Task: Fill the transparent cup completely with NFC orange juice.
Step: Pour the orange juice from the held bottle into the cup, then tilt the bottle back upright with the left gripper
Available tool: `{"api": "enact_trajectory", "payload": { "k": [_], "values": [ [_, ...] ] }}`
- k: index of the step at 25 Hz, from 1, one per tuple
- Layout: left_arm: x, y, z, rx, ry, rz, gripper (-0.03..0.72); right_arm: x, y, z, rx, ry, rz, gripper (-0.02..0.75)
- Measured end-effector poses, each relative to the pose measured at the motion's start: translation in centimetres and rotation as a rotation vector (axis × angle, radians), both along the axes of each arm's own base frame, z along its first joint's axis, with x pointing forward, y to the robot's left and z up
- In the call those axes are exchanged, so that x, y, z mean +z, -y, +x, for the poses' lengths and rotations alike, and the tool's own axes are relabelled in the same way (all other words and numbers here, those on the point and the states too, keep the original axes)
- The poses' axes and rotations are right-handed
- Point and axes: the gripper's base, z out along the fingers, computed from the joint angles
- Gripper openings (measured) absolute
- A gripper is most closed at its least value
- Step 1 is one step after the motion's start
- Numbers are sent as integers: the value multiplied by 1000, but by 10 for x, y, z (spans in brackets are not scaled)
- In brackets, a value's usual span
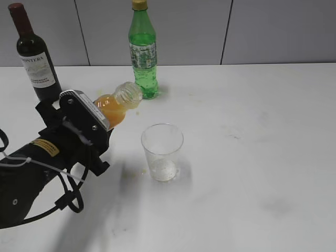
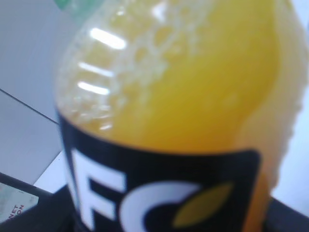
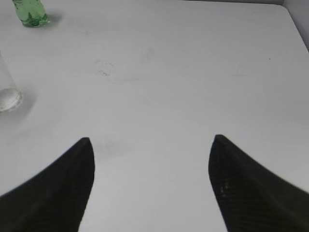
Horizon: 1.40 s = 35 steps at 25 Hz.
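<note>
The transparent cup [image 1: 162,151] stands empty on the white table, near the middle; its edge shows at the left of the right wrist view [image 3: 7,92]. My left gripper [image 1: 97,123] is shut on the NFC orange juice bottle [image 1: 116,105], held tilted above the table, open neck pointing up and right, left of and above the cup. In the left wrist view the bottle [image 2: 178,106] fills the frame with its black label and cloudy orange liquid; the jaws are hidden. My right gripper [image 3: 150,140] is open and empty over bare table; it does not show in the exterior view.
A green soda bottle [image 1: 143,50] stands at the back, just behind the juice bottle's neck; its base shows in the right wrist view [image 3: 30,14]. A dark wine bottle [image 1: 37,55] stands at the back left. The table's right edge [image 3: 294,26] shows.
</note>
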Motion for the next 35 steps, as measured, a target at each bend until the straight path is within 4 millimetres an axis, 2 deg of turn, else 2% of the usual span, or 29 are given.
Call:
{"api": "enact_trajectory", "payload": {
  "k": [7, 17, 35],
  "values": [
    [2, 5, 9, -20, 9, 157, 470, 0, 0, 0, 0, 0, 0, 573],
    [2, 5, 10, -88, 61, 359, 470, 0, 0, 0, 0, 0, 0, 572],
    [4, 2, 15, -72, 81, 506, 470, 0, 0, 0, 0, 0, 0, 572]
  ]
}}
